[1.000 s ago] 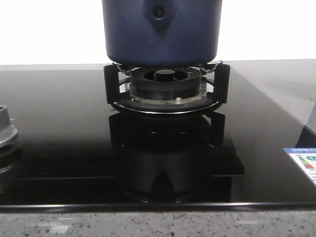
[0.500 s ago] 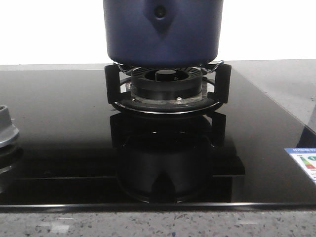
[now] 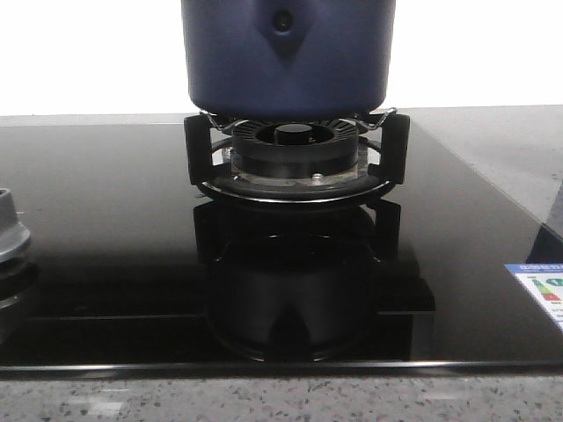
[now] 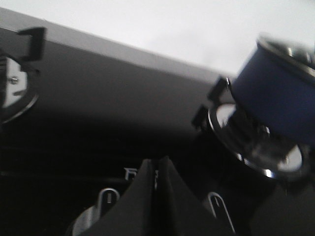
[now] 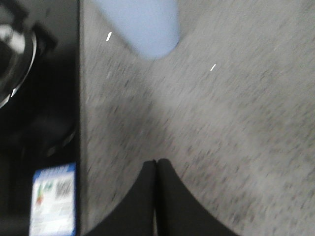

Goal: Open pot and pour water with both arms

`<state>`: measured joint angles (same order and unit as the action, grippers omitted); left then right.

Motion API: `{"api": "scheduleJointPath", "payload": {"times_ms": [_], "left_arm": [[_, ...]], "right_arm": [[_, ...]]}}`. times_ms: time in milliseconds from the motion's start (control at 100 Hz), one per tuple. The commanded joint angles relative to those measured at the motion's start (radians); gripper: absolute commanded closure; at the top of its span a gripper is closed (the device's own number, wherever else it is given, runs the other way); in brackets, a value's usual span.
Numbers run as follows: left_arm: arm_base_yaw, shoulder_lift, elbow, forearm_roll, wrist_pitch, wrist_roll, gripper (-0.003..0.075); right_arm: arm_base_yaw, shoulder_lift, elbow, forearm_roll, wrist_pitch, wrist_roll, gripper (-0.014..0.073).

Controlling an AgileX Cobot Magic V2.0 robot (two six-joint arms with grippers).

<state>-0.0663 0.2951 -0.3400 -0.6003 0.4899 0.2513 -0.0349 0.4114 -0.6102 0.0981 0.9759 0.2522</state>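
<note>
The dark navy-blue pot (image 3: 288,57) stands on the black burner grate (image 3: 296,163) at the middle of the glass hob; its pointed handle mount with a rivet faces me and its top is cut off by the frame. The pot (image 4: 278,96) also shows in the left wrist view, off to one side. My left gripper (image 4: 157,161) is shut and empty over the black hob glass. My right gripper (image 5: 156,162) is shut and empty over the grey speckled counter beside the hob. Neither gripper shows in the front view.
A silvery control knob shows at the front view's left edge, and a second burner shows only in the left wrist view (image 4: 15,81). An energy label (image 3: 541,290) lies on the hob's right front corner. A pale blue object (image 5: 140,24) lies on the counter beyond the right gripper.
The front view has shifted a few pixels; the pot and burner stay put. No gripper has taken hold of anything.
</note>
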Motion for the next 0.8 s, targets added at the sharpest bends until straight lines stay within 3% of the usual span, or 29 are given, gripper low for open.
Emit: {"api": "scheduleJointPath", "payload": {"times_ms": [0, 170, 330, 430, 610, 710, 790], "left_arm": [[0.002, 0.108, -0.108, -0.136, 0.048, 0.188, 0.0728], [-0.064, 0.248, -0.196, -0.642, 0.190, 0.695, 0.0724], [-0.103, 0.394, -0.266, -0.939, 0.445, 0.969, 0.0724], [-0.103, 0.483, -0.325, -0.973, 0.523, 1.041, 0.0724], [-0.129, 0.612, -0.453, -0.973, 0.546, 1.255, 0.0692], [-0.175, 0.675, -0.518, -0.969, 0.535, 1.358, 0.0559], [-0.210, 0.732, -0.573, -0.965, 0.488, 1.374, 0.0409]], "right_arm": [[0.052, 0.086, -0.103, 0.065, 0.080, -0.058, 0.0665], [0.138, 0.174, -0.210, 0.341, 0.135, -0.261, 0.0665], [0.145, 0.174, -0.266, 0.571, 0.075, -0.499, 0.0665], [0.145, 0.174, -0.299, 0.658, 0.010, -0.675, 0.0665], [0.145, 0.174, -0.322, 0.658, -0.157, -0.689, 0.0664], [0.145, 0.174, -0.322, 0.637, -0.201, -0.706, 0.0629], [0.145, 0.174, -0.322, 0.623, -0.203, -0.721, 0.0531]]}}
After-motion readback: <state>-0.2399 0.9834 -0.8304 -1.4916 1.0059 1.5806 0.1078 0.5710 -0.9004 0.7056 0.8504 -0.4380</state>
